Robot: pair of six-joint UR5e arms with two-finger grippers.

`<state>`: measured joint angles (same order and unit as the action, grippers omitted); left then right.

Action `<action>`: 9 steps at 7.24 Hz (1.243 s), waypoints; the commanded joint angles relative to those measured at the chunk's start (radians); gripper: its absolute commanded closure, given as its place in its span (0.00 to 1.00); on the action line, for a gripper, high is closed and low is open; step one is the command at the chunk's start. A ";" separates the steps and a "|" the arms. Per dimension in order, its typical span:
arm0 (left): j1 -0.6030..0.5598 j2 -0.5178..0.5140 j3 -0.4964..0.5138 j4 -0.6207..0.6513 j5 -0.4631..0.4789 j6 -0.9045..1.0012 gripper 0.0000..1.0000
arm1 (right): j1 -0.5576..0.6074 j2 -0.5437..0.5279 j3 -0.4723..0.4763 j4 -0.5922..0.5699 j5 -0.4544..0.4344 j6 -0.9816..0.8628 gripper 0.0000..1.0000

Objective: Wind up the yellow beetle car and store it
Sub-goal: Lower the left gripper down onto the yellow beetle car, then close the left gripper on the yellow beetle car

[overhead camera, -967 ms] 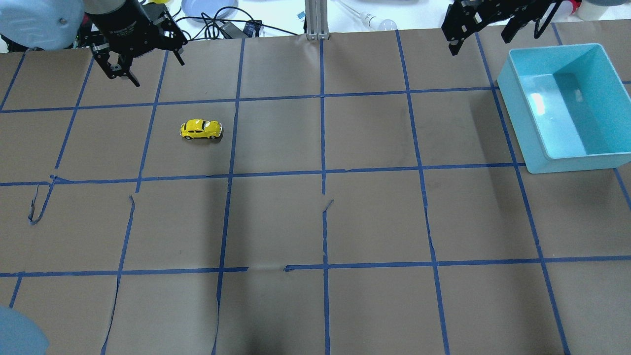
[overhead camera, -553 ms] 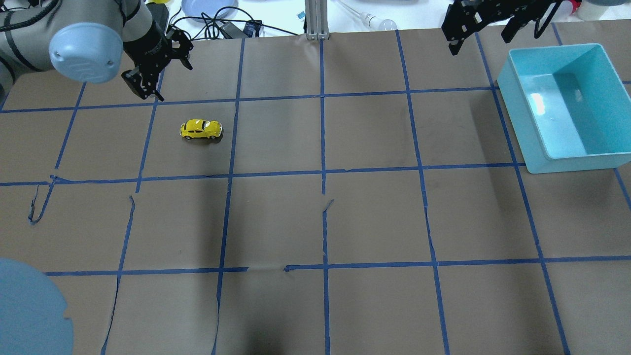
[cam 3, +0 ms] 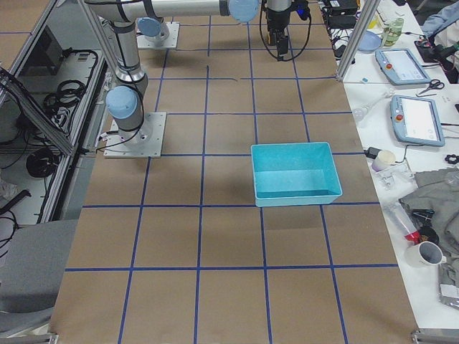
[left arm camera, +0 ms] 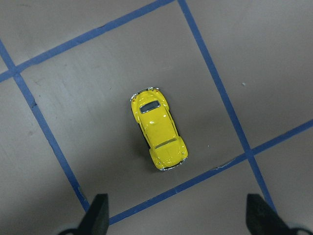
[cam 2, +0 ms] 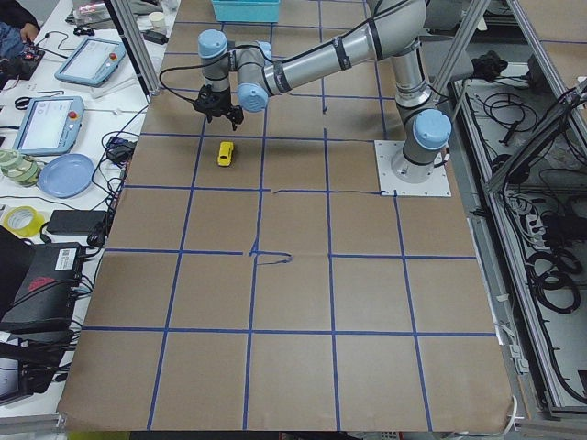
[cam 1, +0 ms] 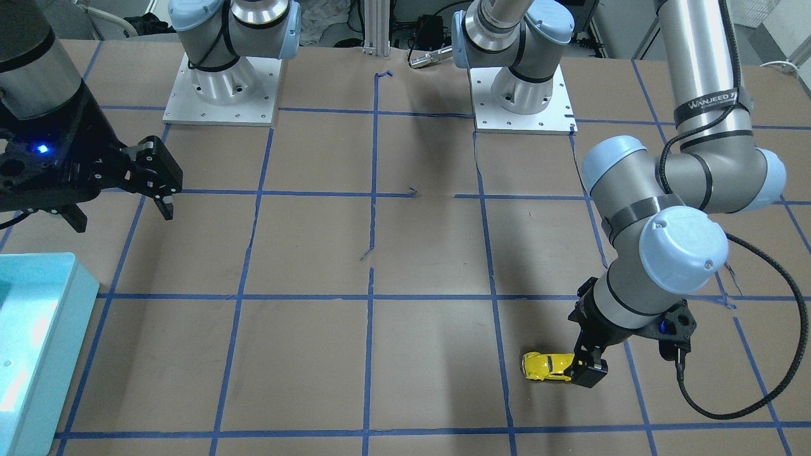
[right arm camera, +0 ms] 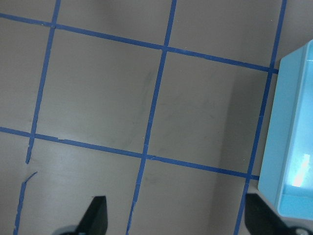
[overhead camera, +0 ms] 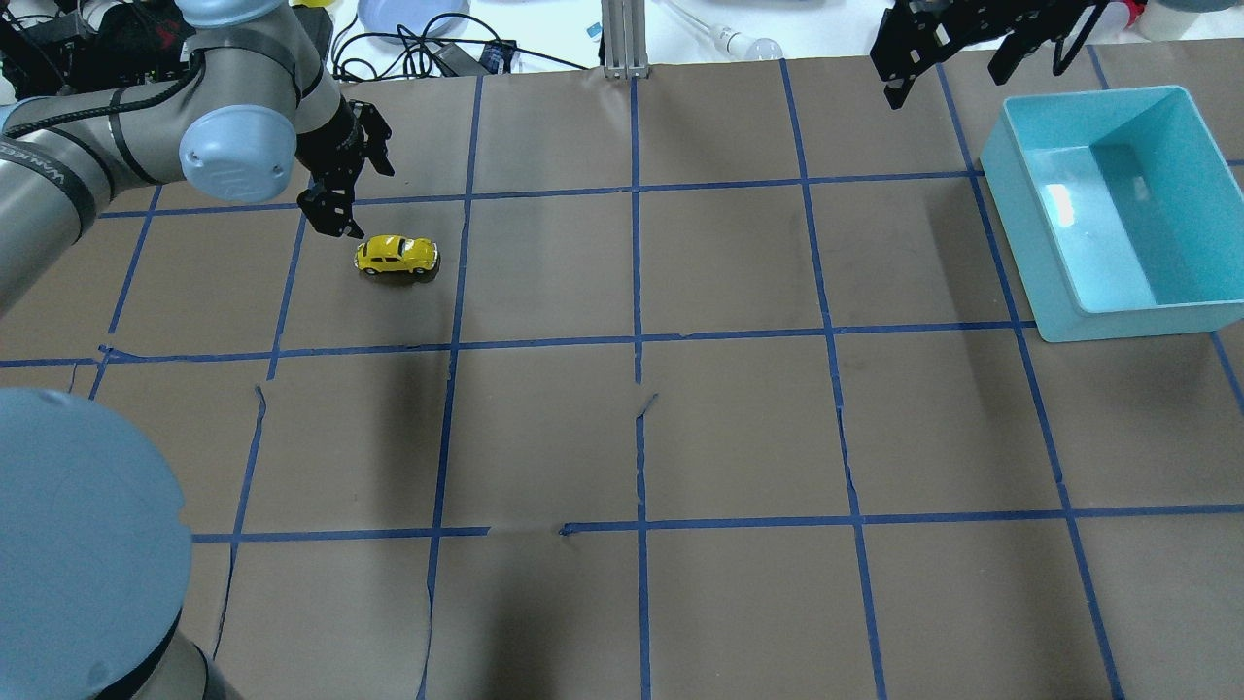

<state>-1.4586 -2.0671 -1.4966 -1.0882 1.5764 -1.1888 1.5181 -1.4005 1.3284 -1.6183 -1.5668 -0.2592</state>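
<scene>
The yellow beetle car stands on its wheels on the brown paper, left of centre in the overhead view. It also shows in the front-facing view, the left side view and the left wrist view. My left gripper is open and empty. It hangs just behind and to the left of the car without touching it. In its wrist view the car lies ahead of the two spread fingertips. My right gripper is open and empty. It hovers at the far edge beside the teal bin.
The teal bin is empty and sits at the table's right end. Cables, a blue plate and an aluminium post line the far edge. My left arm's elbow covers the near left corner. Some blue tape lines are torn.
My left arm has swung in from the far left corner, and its gripper has come down and right to just beside the car. The car and the right arm have not moved.
</scene>
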 commanded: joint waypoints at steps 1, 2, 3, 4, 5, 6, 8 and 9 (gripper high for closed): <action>0.015 -0.057 -0.010 0.017 0.001 -0.026 0.00 | -0.001 0.000 0.002 0.001 0.001 0.000 0.00; 0.015 -0.080 -0.029 0.054 -0.001 -0.041 0.00 | -0.001 0.000 0.002 0.000 -0.001 0.000 0.00; 0.015 -0.096 -0.055 0.104 -0.002 -0.063 0.00 | -0.001 0.000 0.002 -0.002 -0.001 0.000 0.00; 0.015 -0.106 -0.060 0.119 -0.001 -0.064 0.00 | -0.001 0.000 0.002 -0.002 -0.001 0.000 0.00; 0.015 -0.114 -0.062 0.128 -0.002 -0.078 0.00 | -0.001 0.000 0.002 -0.002 0.001 0.000 0.00; 0.017 -0.114 -0.062 0.131 -0.002 -0.109 0.00 | -0.001 0.000 0.002 0.000 -0.001 0.000 0.00; 0.015 -0.116 -0.060 0.131 -0.001 -0.123 0.34 | -0.001 0.000 0.002 0.000 0.001 0.000 0.00; 0.017 -0.116 -0.059 0.129 -0.002 -0.136 0.66 | -0.001 0.000 0.002 0.000 -0.001 0.000 0.00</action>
<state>-1.4425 -2.1822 -1.5571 -0.9580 1.5749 -1.3114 1.5171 -1.4005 1.3300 -1.6184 -1.5667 -0.2592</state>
